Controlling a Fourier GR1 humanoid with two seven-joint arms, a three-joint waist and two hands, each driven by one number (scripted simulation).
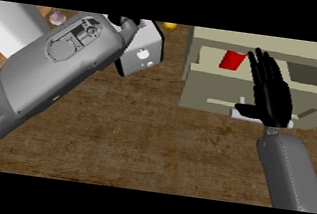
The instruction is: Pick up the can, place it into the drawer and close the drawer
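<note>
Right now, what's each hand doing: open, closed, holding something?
Right hand: open, fingers straight, at the drawer front; holds nothing. The red can lies inside the drawer.
Left hand: mostly hidden behind its forearm; cannot tell.

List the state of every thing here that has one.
Drawer: open.
Can: red, inside the drawer.
Right hand: open, fingers straight, over the drawer front.
Left hand: mostly hidden behind its forearm; state unclear.
</note>
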